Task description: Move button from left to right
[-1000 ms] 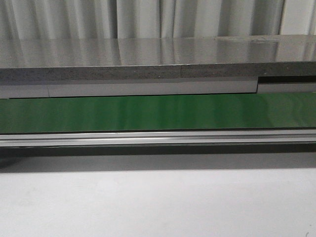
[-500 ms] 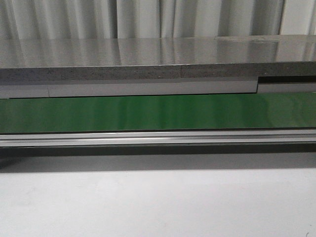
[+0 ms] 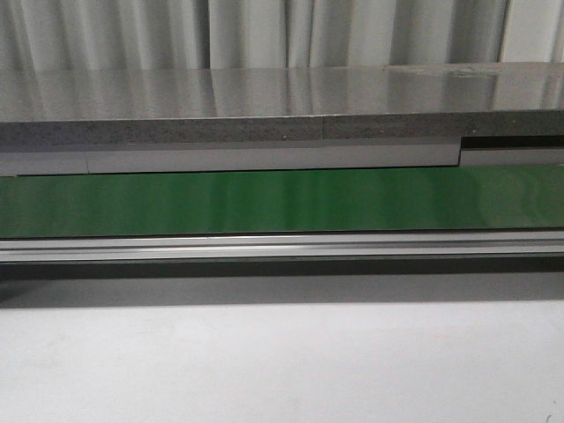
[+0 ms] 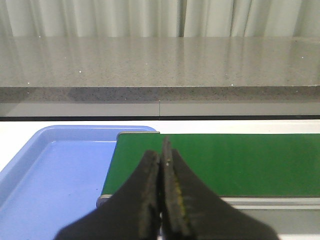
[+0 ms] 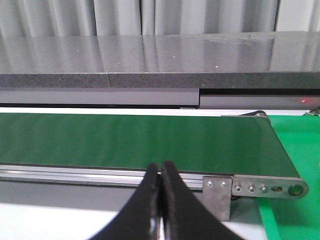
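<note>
The button is out of view in every frame. My left gripper (image 4: 161, 152) is shut with nothing between its black fingers; it hangs over the near left end of the green conveyor belt (image 4: 225, 162), beside a blue tray (image 4: 55, 175). My right gripper (image 5: 160, 167) is also shut and empty, hovering in front of the belt's aluminium side rail (image 5: 75, 172) near the belt's right end. Neither gripper shows in the front view, where only the bare green belt (image 3: 282, 201) runs across.
A grey stone counter (image 3: 282, 106) and pale curtains stand behind the belt. The blue tray holds nothing that I can see. A green mat (image 5: 300, 150) lies past the belt's right end roller (image 5: 296, 189). White tabletop (image 3: 282, 361) lies in front.
</note>
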`<act>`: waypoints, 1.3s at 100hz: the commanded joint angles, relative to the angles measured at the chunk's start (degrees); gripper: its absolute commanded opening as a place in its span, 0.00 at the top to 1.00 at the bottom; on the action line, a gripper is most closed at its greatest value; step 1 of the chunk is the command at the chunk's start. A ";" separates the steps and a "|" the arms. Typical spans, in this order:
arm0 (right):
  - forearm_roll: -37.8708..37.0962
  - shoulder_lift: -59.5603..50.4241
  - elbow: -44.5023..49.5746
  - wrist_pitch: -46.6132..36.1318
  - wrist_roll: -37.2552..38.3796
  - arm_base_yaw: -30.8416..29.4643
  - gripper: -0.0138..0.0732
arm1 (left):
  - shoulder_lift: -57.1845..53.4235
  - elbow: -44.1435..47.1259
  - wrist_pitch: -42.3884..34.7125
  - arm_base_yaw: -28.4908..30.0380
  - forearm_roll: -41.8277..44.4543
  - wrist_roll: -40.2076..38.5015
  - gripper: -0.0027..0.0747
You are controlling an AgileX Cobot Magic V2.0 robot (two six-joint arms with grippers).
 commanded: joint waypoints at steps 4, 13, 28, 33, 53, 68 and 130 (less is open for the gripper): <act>-0.19 -0.89 -1.11 -5.12 -0.02 -0.28 0.92 | -2.50 1.40 -4.99 -0.43 0.59 -1.07 0.99; -0.19 -0.89 -1.11 -5.12 -0.02 -0.28 0.92 | -5.12 4.14 -5.26 -0.43 0.59 -1.07 0.99; -0.19 -0.89 -1.11 -5.12 -0.02 -0.28 0.92 | -7.95 8.47 -8.10 -0.43 0.59 -1.32 0.99; -0.19 -0.89 -1.11 -5.12 -0.02 -0.28 0.92 | -7.95 9.86 -9.25 -0.43 0.59 -1.82 0.99; -0.19 -0.89 -1.11 -5.12 -0.02 -0.28 0.92 | -7.95 13.78 -15.26 -0.43 0.59 -2.53 0.99; -0.19 -0.89 -1.11 -5.12 -0.02 -0.28 0.92 | -7.95 13.79 -15.49 -0.43 0.59 -2.53 0.99; -0.19 -0.89 -1.11 -5.12 -0.02 -0.28 0.92 | -7.95 13.79 -15.49 -0.43 -0.06 -2.53 0.99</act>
